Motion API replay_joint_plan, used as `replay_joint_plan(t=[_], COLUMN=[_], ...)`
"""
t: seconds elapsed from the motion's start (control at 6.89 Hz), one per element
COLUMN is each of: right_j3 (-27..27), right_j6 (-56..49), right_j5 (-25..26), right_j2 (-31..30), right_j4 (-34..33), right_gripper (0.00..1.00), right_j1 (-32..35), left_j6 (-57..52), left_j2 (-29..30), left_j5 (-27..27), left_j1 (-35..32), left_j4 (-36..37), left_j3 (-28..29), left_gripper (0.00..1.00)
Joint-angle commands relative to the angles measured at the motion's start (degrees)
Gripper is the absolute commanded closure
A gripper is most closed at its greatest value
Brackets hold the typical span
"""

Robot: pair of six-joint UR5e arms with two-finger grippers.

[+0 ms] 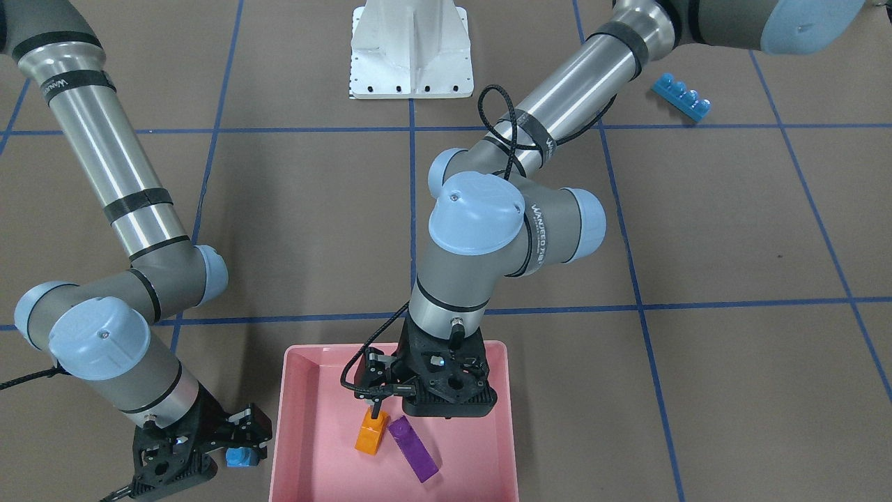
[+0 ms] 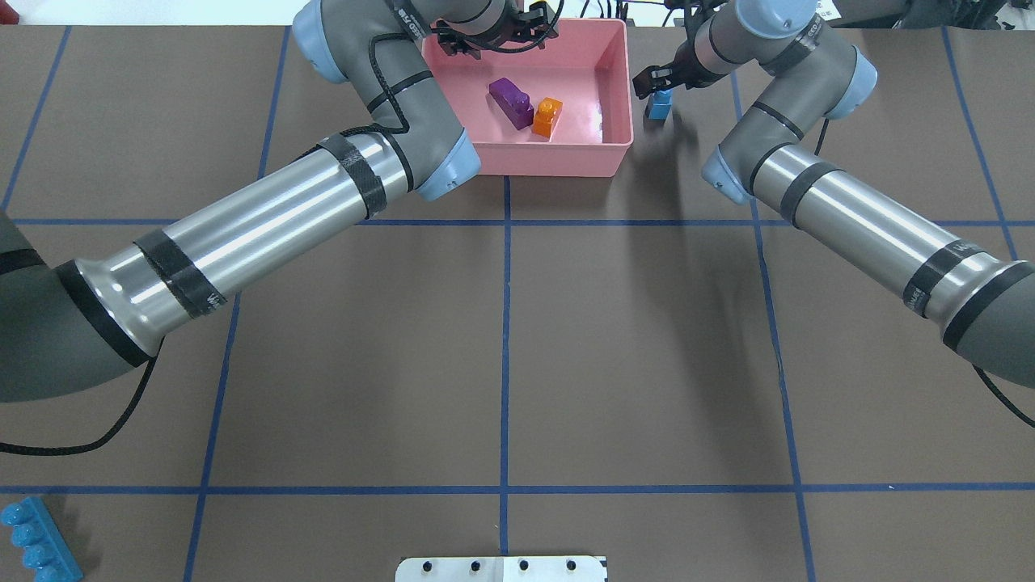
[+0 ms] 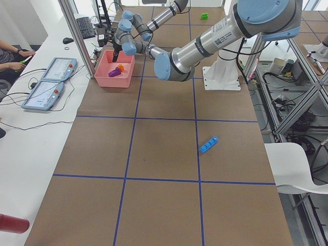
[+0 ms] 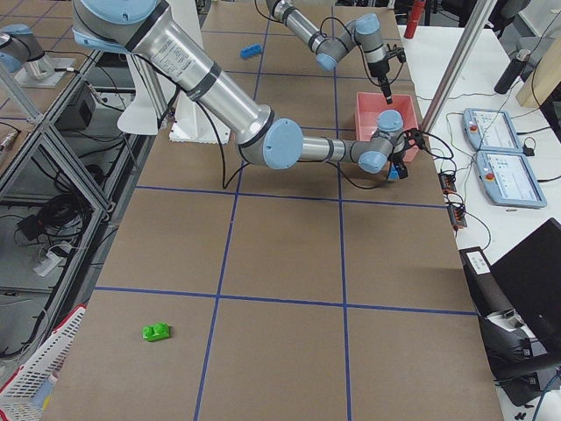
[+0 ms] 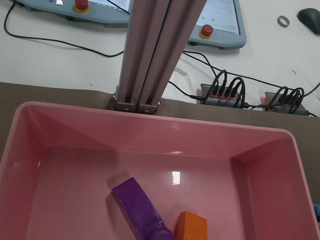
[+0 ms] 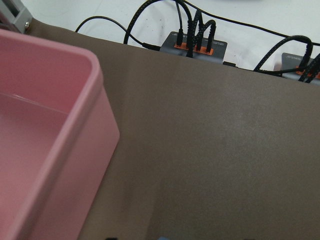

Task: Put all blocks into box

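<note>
The left claw (image 1: 378, 410) hangs over the pink box (image 2: 551, 158), with one fingertip just above the orange block (image 1: 370, 432). That block lies on the box floor, so the claw holds nothing. How wide its jaws stand I cannot tell. Just beside the orange block lies the long purple block (image 1: 414, 448), also on the box floor; the two are very close, perhaps touching.

The right claw (image 2: 658, 83) is low at the table (image 2: 501, 339), just outside the box wall and right at the small blue block (image 2: 661, 106). It does not grip that block yet; its jaws are still wide open.

Farther out, the long blue block (image 2: 32, 540) lies on the table well apart from the box, on the robot's left side. The green block (image 4: 157, 331) lies far off, toward the table's end on the robot's right.
</note>
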State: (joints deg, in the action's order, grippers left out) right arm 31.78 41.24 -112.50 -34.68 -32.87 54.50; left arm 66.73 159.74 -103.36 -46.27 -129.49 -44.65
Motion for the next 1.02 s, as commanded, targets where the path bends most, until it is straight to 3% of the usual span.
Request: replay_joint_plan(t=[0.0,0.29,0.58,0.73,0.87], right_j3=[-1.1,-1.0,-1.0,-1.0,-0.3], right_j6=[0.1,0.1,0.1,0.1,0.0], right_j5=[0.2,0.1,0.1,-0.4,-2.1], right_j2=[0.7,0.7,0.7,0.8,1.5], right_j4=[0.0,0.0,0.0,0.0,-0.1], right_gripper=[0.53,0.53,0.55,0.66,0.82], right_j1=[-0.1,-0.1,-0.1,0.2,1.4], left_j6=[-0.1,-0.7,-5.3,-9.6,-11.2], left_j2=[-0.1,-5.8,-21.4,-29.5,-31.5], left_j5=[-1.1,-15.8,-26.9,-28.8,-28.8], left_j1=[-0.7,-5.2,-12.4,-13.5,-13.6], left_j4=[0.6,11.6,20.4,24.2,28.9], left_j3=[-2.5,-14.1,-34.3,-43.8,-48.0], left_gripper=[0.00,0.00,0.00,0.00,0.00])
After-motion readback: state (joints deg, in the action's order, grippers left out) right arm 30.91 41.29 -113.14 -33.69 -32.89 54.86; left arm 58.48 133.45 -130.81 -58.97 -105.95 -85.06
